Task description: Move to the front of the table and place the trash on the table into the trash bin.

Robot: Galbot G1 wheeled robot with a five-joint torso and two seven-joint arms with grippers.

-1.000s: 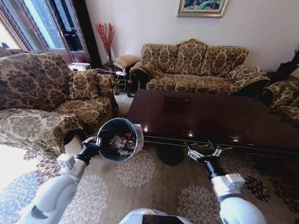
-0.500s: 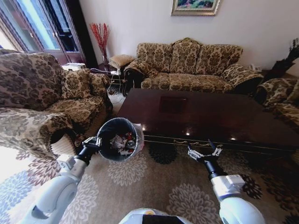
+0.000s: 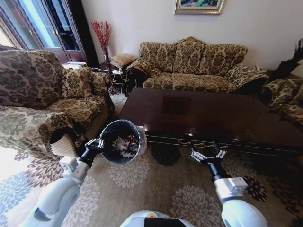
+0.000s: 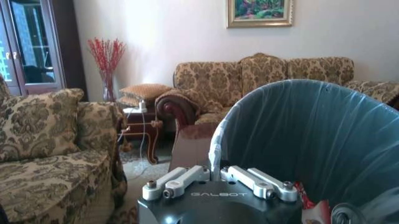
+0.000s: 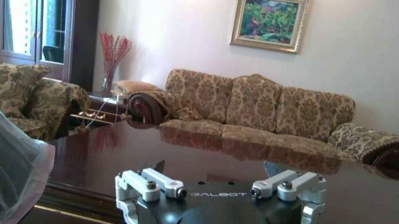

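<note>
Beside the table (image 3: 213, 118), the left gripper (image 3: 97, 143) has its jaws closed on the bin (image 3: 120, 142) rim; trash (image 3: 125, 143) lies inside. Right gripper (image 3: 207, 155) hovers, jaws wide. Collecting seems finished; next, setting the bin down upright.

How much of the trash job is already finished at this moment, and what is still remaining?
Mostly done, it seems: the table top shows no trash, and a can and wrappers lie inside the trash bin. In hand: the left pincer grips the bin's rim at the table's near-left corner. The right pincer hangs open before the table. Only setting the bin down seems left.
</note>
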